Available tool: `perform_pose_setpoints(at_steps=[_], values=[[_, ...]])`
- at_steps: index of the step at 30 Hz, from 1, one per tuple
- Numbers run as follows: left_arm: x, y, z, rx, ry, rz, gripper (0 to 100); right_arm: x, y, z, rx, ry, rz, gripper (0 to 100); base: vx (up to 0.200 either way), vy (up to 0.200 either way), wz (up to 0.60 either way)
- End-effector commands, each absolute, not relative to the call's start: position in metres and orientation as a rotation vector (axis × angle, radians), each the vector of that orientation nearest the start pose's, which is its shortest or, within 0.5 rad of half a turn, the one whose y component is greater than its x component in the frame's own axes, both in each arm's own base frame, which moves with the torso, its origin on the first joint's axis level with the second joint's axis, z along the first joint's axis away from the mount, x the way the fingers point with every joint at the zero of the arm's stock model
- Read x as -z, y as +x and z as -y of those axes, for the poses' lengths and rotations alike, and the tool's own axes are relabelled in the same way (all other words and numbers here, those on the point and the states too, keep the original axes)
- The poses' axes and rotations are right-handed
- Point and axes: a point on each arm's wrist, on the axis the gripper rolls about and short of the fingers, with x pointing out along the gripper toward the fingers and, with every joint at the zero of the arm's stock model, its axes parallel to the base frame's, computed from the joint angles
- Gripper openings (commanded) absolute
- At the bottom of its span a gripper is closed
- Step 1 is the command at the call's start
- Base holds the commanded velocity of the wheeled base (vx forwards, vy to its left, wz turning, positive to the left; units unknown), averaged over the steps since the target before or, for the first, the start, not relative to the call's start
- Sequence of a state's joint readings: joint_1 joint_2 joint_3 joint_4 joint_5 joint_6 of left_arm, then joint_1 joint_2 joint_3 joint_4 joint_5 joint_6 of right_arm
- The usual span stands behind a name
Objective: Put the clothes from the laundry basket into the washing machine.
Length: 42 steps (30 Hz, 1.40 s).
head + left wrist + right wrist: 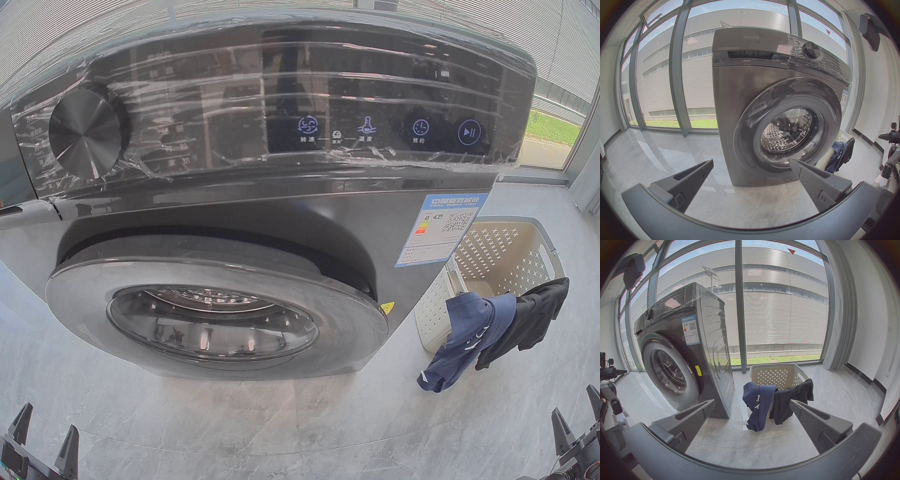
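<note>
While left fingers (687, 178) and right fingers (687, 419) gape empty, I'd pinch the limp, light clothes (470, 337) draped over the basket (494, 250) rim.

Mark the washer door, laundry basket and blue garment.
washer door (212, 322), head view, centre of the glass porthole.
laundry basket (778, 377), right wrist view, perforated back wall.
blue garment (757, 404), right wrist view, middle of the cloth draped over the basket's rim.

A blue energy label (442, 229) with QR code marks the washer (350, 231) front, a yellow sticker (387, 307) beside its door (212, 319), lit icons (367, 128) on its panel (281, 94).
</note>
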<state>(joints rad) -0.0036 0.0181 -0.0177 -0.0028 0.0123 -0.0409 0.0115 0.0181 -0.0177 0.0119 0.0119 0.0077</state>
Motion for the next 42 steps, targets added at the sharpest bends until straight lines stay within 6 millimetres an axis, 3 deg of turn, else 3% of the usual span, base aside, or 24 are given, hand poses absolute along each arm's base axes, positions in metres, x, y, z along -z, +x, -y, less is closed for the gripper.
perform_pose_setpoints(at_steps=[1, 14, 35, 42], values=[[-0.0758, -0.0227, -0.0004, -0.011, -0.041, 0.002, 100, -0.0759, -0.0233, 0.0, -0.025, 0.008, -0.006, 100, 0.0, 0.0, 0.0], [-0.0758, -0.0227, -0.0003, -0.009, -0.04, 0.002, 100, -0.0759, -0.0233, 0.0, -0.025, 0.008, -0.006, 100, 0.0, 0.185, 0.0], [-0.0758, -0.0227, -0.0004, -0.011, -0.04, 0.002, 100, -0.0759, -0.0233, 0.0, -0.025, 0.008, -0.006, 100, 0.0, 0.0, 0.0], [-0.0763, -0.0228, -0.0004, -0.011, -0.04, 0.003, 100, -0.0759, -0.0233, 0.0, -0.023, 0.008, -0.006, 100, 0.0, 0.171, 0.0]])
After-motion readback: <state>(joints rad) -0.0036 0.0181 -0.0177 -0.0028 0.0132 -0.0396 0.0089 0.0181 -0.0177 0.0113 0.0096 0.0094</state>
